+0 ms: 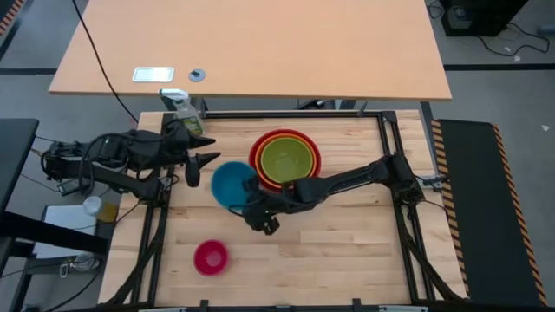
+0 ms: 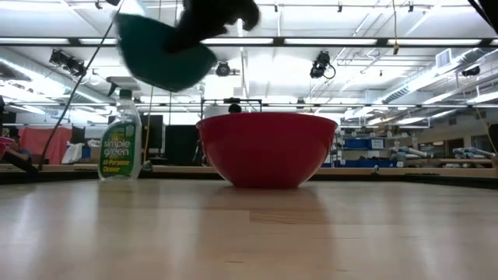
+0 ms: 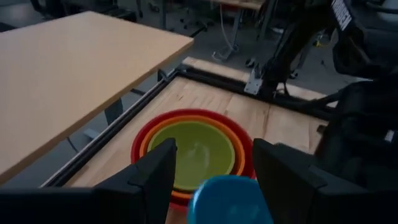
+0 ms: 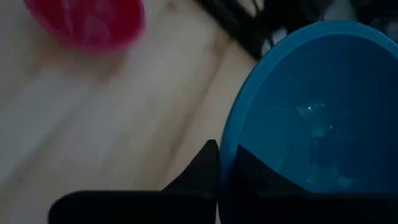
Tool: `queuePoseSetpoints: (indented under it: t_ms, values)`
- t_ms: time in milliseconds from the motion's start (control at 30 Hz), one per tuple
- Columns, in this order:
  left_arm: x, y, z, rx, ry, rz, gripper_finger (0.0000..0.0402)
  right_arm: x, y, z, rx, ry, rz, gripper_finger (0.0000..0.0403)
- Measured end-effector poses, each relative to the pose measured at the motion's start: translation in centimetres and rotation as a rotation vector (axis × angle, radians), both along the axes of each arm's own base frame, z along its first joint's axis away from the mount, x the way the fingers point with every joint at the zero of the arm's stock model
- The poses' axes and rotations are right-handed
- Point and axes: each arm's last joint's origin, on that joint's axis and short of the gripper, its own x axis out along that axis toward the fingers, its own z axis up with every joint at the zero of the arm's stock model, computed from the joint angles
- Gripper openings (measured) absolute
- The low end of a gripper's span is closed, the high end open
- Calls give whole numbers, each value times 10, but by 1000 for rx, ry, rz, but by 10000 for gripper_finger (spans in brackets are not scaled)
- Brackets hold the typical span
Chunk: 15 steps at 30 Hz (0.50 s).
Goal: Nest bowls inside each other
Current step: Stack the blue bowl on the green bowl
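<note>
A red bowl [image 1: 257, 149] holds an orange bowl [image 1: 305, 141] and, inside that, a lime green bowl [image 1: 284, 159]; the stack rests on its base at the table's far middle. A blue bowl [image 1: 231, 183] hangs in the air to the stack's left, with my right gripper [image 1: 251, 205] shut on it. The low view shows the blue bowl [image 2: 163, 56] tilted, high above the table. A small pink bowl [image 1: 211, 256] rests on the table near the front left. My left gripper [image 1: 205, 162] waits open at the left, above the table. My right gripper pinches the blue bowl's rim [image 4: 222, 144] on the bowl's near right side, one finger inside the bowl [image 4: 255, 165] and one outside [image 4: 200, 163]. The fingers slant down from the table's right. The bowl is lifted clear of the table and tilted.
A spray bottle of green liquid [image 1: 183, 107] stands at the far left corner, close to my left arm. A black frame [image 1: 381, 130] borders the wooden table. Bare wood lies in front of the red bowl [image 2: 267, 149] and to the right of the pink bowl [image 4: 87, 22].
</note>
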Motion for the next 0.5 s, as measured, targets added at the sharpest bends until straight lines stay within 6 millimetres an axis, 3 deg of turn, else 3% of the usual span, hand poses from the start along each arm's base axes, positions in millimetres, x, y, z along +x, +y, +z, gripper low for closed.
queuePoseSetpoints:
  t_ms: [200,367,500]
  values:
    - [1,0,7,36,-64,-10,215,-14,-32,2,-130,169,-180,26]
    - [2,0,8,43,-73,4,215,-26,-59,7,-105,249,-311,28]
    - [3,1,8,43,-71,21,215,-31,-84,0,-23,320,-373,28]
